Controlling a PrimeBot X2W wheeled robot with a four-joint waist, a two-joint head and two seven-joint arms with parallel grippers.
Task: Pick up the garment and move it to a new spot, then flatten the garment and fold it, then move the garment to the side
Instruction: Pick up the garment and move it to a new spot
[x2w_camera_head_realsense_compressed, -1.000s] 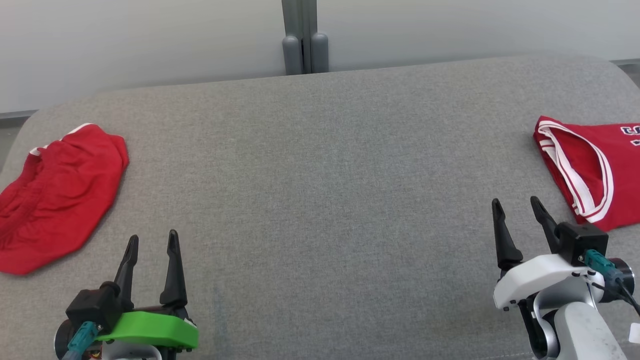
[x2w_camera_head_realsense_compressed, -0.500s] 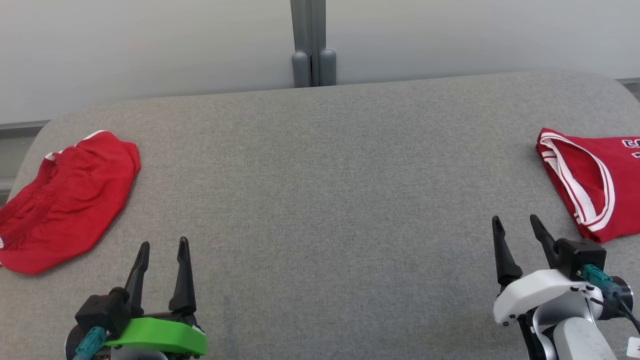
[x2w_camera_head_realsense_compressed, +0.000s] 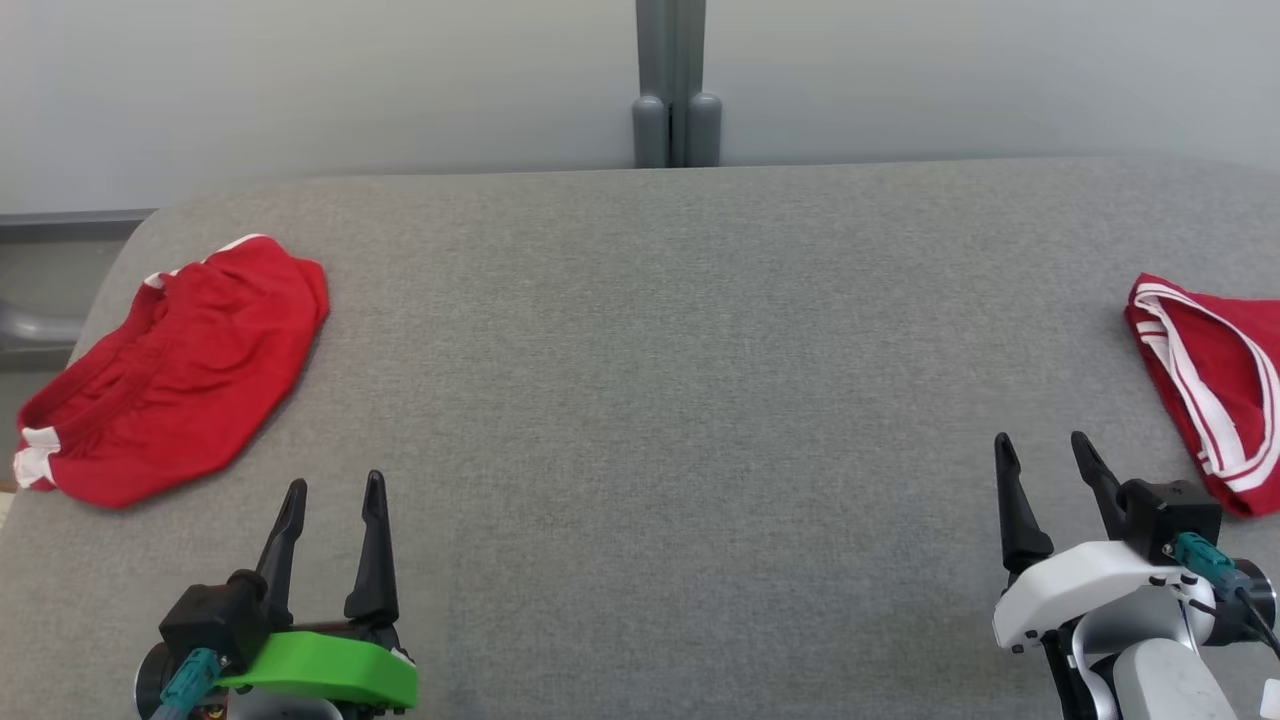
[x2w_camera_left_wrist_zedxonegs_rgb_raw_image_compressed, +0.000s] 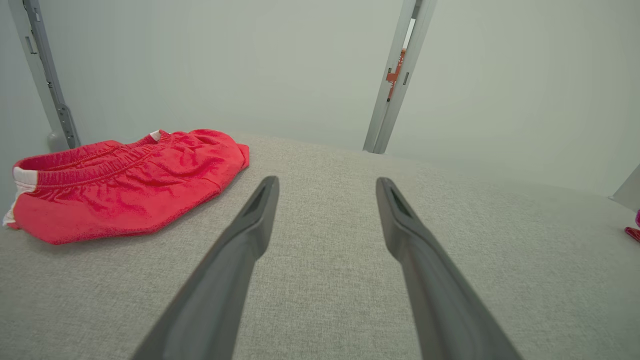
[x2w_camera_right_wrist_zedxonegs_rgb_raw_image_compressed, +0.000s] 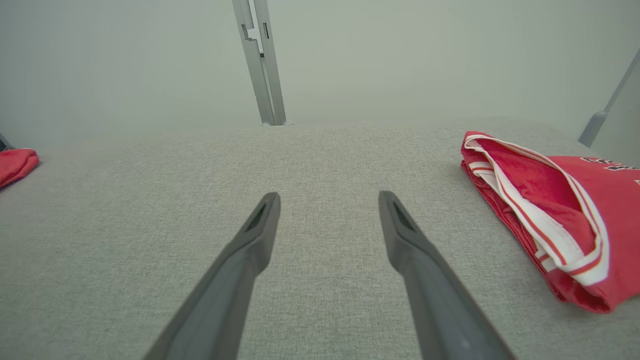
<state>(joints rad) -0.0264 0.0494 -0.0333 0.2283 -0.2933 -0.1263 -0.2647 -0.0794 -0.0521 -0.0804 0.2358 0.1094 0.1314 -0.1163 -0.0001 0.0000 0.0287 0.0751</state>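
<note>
Crumpled red shorts (x2w_camera_head_realsense_compressed: 175, 380) lie at the left edge of the grey table (x2w_camera_head_realsense_compressed: 660, 350), ahead and left of the left gripper (x2w_camera_head_realsense_compressed: 336, 481), apart from it. That gripper is spread wide, empty. A post (x2w_camera_head_realsense_compressed: 672, 90) stands behind the table. The right gripper (x2w_camera_head_realsense_compressed: 1041, 439) is likewise spread and empty, near a folded jersey (x2w_camera_head_realsense_compressed: 1215, 390) on its right.

A big grey table (x2w_camera_head_realsense_compressed: 660, 400) with a cloth top takes up the middle, and its far corners are round. Behind it, at 12 o'clock, is a pale wall (x2w_camera_head_realsense_compressed: 300, 90). A grey post (x2w_camera_head_realsense_compressed: 672, 60) goes up the wall at 12 o'clock. Two small round stubs (x2w_camera_head_realsense_compressed: 650, 130) sit at its foot, right behind the table's far edge. At 3 o'clock a folded red jersey (x2w_camera_head_realsense_compressed: 1215, 385) with white stripes lies on the table. In the left wrist view, something orange (x2w_camera_left_wrist_zedxonegs_rgb_raw_image_compressed: 398, 70) peeks through a gap in the post.
</note>
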